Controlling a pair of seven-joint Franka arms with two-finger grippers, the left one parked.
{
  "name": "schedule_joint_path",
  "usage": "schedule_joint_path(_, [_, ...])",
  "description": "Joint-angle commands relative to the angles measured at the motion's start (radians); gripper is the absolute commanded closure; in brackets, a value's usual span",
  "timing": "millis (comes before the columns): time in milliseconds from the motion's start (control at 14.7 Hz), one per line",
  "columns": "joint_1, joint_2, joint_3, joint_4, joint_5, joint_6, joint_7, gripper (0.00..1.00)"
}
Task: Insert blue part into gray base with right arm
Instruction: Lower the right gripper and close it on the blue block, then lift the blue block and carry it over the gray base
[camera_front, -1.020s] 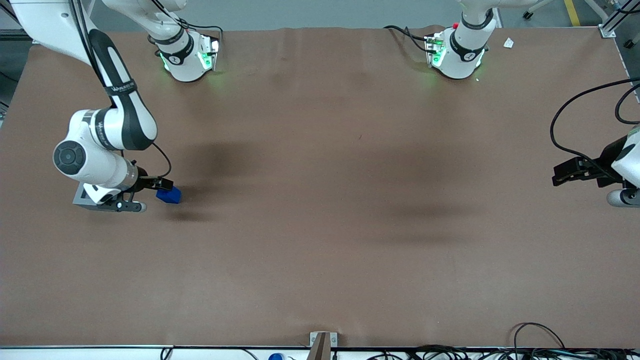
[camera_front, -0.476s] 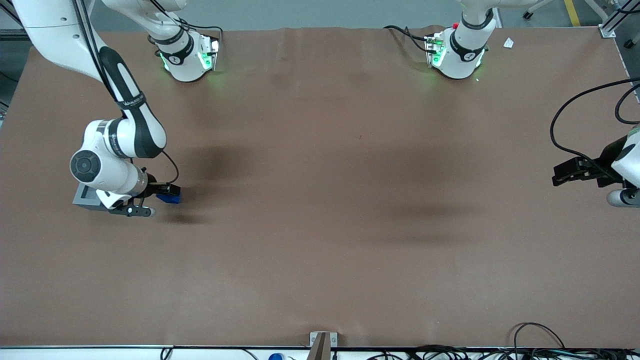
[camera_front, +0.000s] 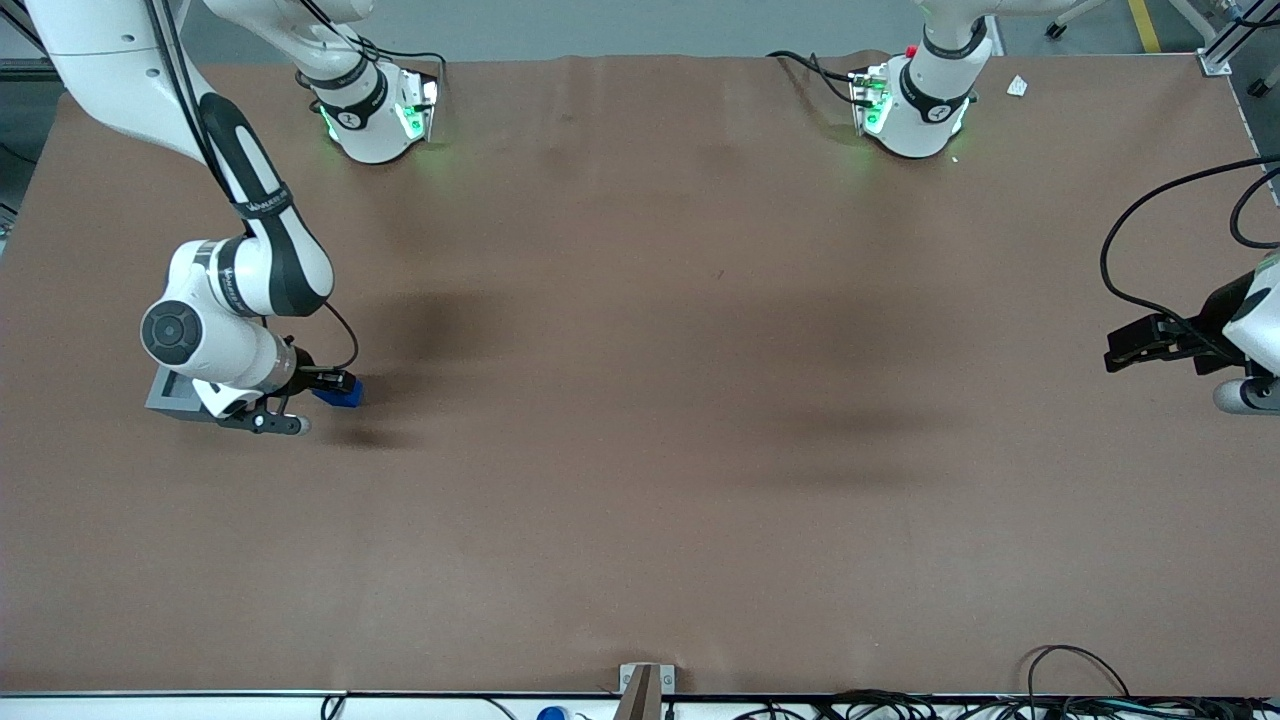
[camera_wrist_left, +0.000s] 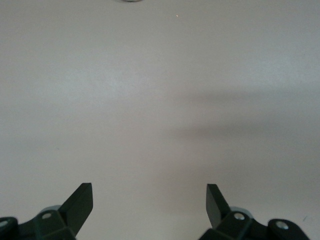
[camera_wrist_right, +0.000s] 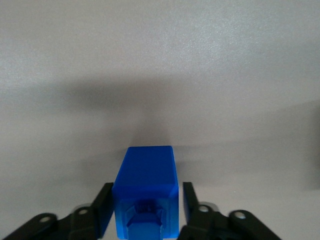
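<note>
The blue part (camera_front: 341, 396) lies on the brown table, toward the working arm's end. My right gripper (camera_front: 326, 384) is low over it. In the right wrist view the blue part (camera_wrist_right: 146, 175) sits between the gripper's (camera_wrist_right: 146, 188) two black fingers. One finger is against its side and a thin gap shows at the other, so the gripper is open around it. The gray base (camera_front: 166, 392) stands on the table beside the blue part, mostly hidden under my wrist. Its socket is hidden.
The two arm bases (camera_front: 375, 110) (camera_front: 915, 105) stand at the table's back edge. The parked arm's gripper (camera_front: 1150, 345) and black cables (camera_front: 1130, 240) are at the parked arm's end. A metal bracket (camera_front: 645, 680) sits at the front edge.
Over the last second my right arm brought the fingers down around the blue part. In the last half second it has barely moved.
</note>
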Motion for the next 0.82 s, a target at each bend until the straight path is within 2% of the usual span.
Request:
schedule_joint_path(0, [0.008, -0.005, -0.003, 0.0, 0.002, -0.006, 0.019, 0.58])
schedule_joint_path(68, [0.006, -0.005, -0.003, 0.0, 0.002, -0.006, 0.019, 0.59])
schedule_joint_path(204, [0.002, -0.005, -0.003, 0.0, 0.002, -0.006, 0.019, 0.69])
schedule_joint_path(408, [-0.003, -0.007, -0.006, 0.042, 0.001, -0.046, 0.01, 0.73])
schedule_joint_path(612, [-0.044, -0.013, -0.009, 0.225, -0.013, -0.345, -0.01, 0.74])
schedule_joint_path(748, [-0.087, -0.012, -0.009, 0.308, -0.013, -0.452, -0.08, 0.75])
